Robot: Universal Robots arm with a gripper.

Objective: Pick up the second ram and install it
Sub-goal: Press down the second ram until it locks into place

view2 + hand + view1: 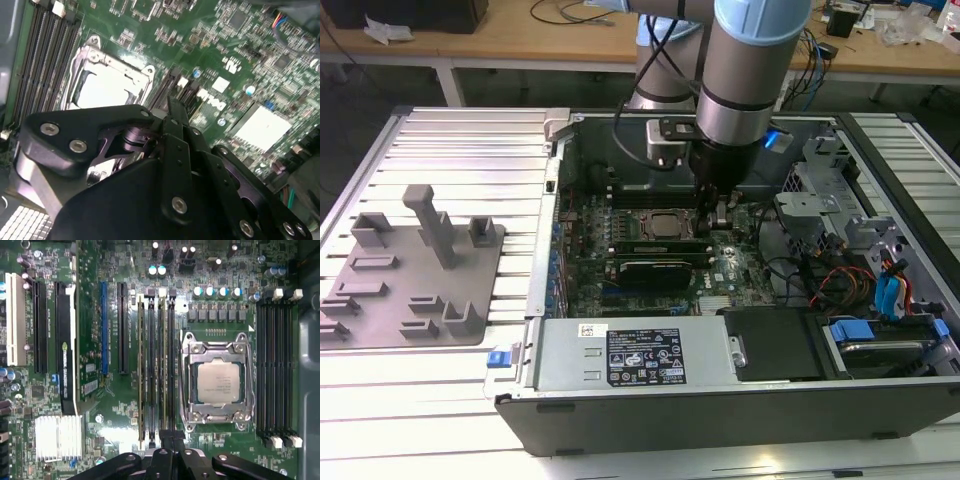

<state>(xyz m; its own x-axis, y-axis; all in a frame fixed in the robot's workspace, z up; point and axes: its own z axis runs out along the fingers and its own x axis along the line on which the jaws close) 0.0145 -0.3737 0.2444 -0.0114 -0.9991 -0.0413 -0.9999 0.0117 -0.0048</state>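
Note:
Two slim memory sticks stand seated in the slots beside the CPU socket [217,382]. One is at the outer slot [141,365]; the ram [162,365] is closer to the socket. In the exterior view they show as a thin green line [655,243] just in front of the socket [665,222]. My gripper [172,436] hovers over one end of that slot row, fingers together with nothing between them. In the exterior view the gripper [713,215] hangs low inside the case at the socket's right. In the second wrist view the gripper [172,107] points at the slots beside the socket [107,85].
The open computer case [555,200] lies on a slatted table. A grey fixture plate [410,270] with plastic blocks sits at the exterior view's left. A black expansion card [660,268], the power supply [630,355] and drive cables [850,280] crowd the board. Empty slots [275,370] flank the socket's other side.

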